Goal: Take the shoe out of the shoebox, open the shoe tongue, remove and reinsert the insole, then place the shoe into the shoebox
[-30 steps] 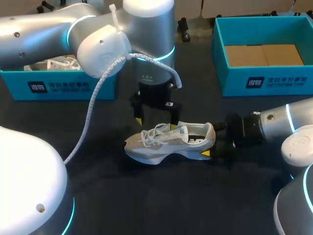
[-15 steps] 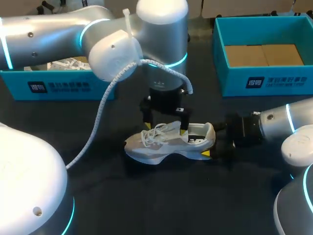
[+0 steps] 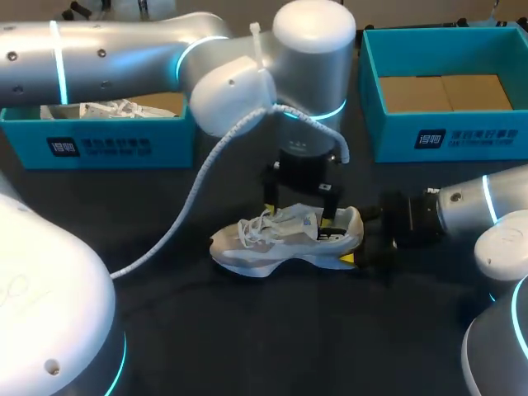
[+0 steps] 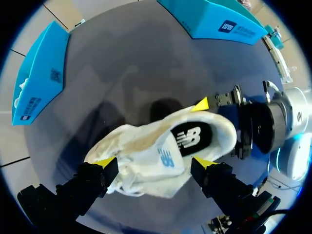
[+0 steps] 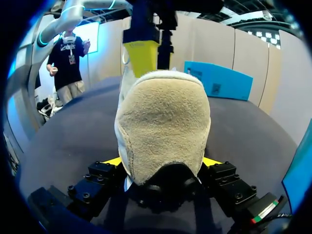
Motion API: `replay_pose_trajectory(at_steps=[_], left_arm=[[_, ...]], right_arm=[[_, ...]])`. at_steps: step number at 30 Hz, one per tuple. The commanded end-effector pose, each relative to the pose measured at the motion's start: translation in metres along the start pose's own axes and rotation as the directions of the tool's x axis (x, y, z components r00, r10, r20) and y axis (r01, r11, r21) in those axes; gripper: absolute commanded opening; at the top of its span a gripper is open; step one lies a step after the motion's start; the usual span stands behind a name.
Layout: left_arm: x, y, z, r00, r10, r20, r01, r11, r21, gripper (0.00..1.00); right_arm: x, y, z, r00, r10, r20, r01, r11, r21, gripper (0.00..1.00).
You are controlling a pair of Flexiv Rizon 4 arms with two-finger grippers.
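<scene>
A white and grey shoe lies on its sole on the dark table, toe to the left. My right gripper is shut on its heel, one yellow tip on each side. My left gripper hangs open over the shoe's mouth, just behind the laces. In the left wrist view its fingers straddle the shoe near the tongue, and the black insole shows inside. I cannot tell whether those tips touch the shoe.
A teal shoebox with brown cardboard inside stands at the back right. Another teal box at the back left holds a second white shoe. A white cable hangs from my left arm.
My left arm has moved right along the shoe, from over the laces to over its mouth, and come down lower. The right arm and the shoe have kept still.
</scene>
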State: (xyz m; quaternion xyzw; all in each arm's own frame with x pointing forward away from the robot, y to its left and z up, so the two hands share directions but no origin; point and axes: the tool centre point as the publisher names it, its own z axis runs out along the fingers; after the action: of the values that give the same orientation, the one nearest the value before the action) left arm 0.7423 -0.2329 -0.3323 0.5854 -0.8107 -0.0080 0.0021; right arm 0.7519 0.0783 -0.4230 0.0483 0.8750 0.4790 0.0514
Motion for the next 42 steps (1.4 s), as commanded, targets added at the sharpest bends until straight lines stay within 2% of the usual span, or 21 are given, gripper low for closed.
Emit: replay_pose_trajectory(at_steps=[1, 12, 27, 32, 42], left_arm=[[0.011, -0.013, 0.006, 1.0, 0.008, 0.022, -0.008, 1.0, -0.018, 1.0], [0.017, -0.023, 0.024, 0.998, 0.014, 0.054, -0.012, 0.999, -0.043, 1.0], [-0.002, -0.012, 0.04, 0.995, -0.022, 0.101, 0.03, 0.997, -0.075, 1.0], [-0.01, -0.005, 0.038, 0.991, -0.053, 0.121, 0.062, 0.996, -0.07, 1.0], [-0.029, 0.004, 0.018, 0.977, -0.154, 0.148, 0.165, 0.984, -0.071, 1.0]], right_arm=[[0.0, -0.001, 0.003, 1.0, 0.0, 0.004, 0.0, 1.0, 0.002, 0.0], [0.0, -0.001, 0.003, 1.0, 0.0, 0.004, 0.0, 1.0, 0.002, 0.0], [0.0, -0.001, 0.003, 1.0, 0.0, 0.004, 0.0, 1.0, 0.002, 0.0], [0.0, -0.001, 0.003, 1.0, 0.0, 0.004, 0.0, 1.0, 0.002, 0.0], [0.0, -0.001, 0.003, 1.0, 0.0, 0.004, 0.0, 1.0, 0.002, 0.0]])
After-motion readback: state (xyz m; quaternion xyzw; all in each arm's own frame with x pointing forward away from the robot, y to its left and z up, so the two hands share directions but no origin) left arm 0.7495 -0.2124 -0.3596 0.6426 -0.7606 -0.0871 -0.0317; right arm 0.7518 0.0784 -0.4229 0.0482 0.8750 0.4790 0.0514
